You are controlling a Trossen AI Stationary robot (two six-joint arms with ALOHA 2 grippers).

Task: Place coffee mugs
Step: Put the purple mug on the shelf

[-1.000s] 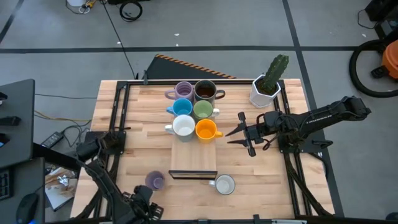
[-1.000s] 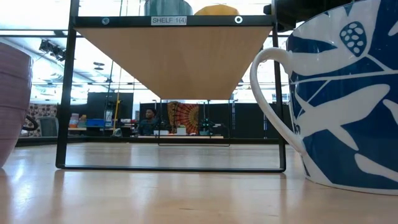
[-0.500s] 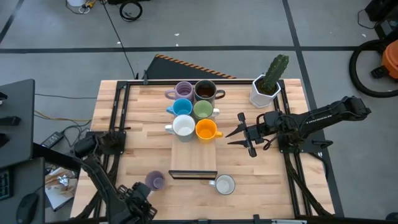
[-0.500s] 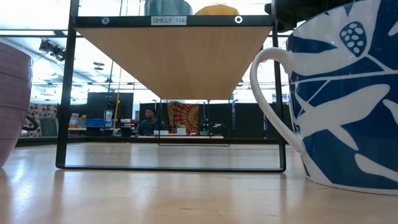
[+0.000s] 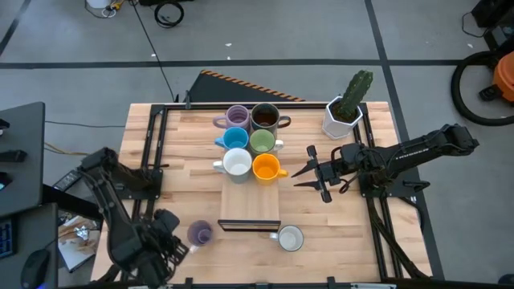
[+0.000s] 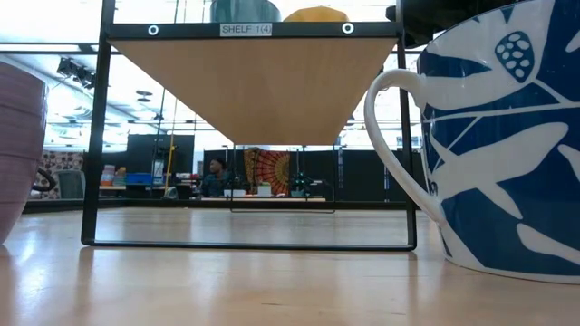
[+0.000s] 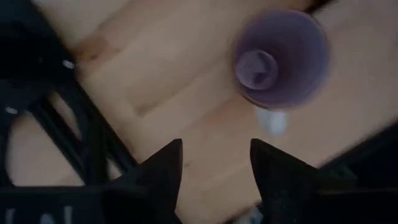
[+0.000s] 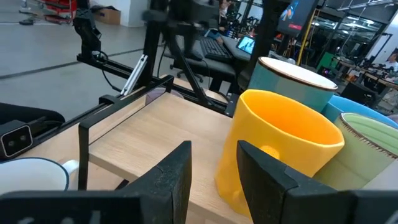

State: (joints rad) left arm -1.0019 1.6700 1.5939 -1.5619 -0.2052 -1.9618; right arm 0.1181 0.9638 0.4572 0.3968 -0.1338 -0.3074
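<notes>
Six mugs stand on the wooden shelf [image 5: 249, 207]: purple [image 5: 237, 116], dark brown [image 5: 265, 118], blue [image 5: 235, 138], green [image 5: 262, 142], white [image 5: 237, 163] and orange [image 5: 266, 167]. A second purple mug [image 5: 200, 233] and a white mug with blue leaf print [image 5: 289, 238] stand upright on the table by the shelf's near end. My left gripper [image 5: 175, 238] hovers open just left of that purple mug [image 7: 281, 59]. My right gripper [image 5: 294, 179] is open, right of the orange mug [image 8: 280, 149], pointing at it.
A white faceted pot with a cactus [image 5: 345, 112] stands at the far right corner. Black frame rails [image 5: 152, 136] run along both table sides. The shelf's black legs [image 6: 91, 136] stand between the two table mugs. Bare wood lies between the shelf and my right gripper.
My left arm has swung up from the table's near edge toward the far-left, bringing its gripper beside the purple mug on the table. The mugs have stayed where they were.
</notes>
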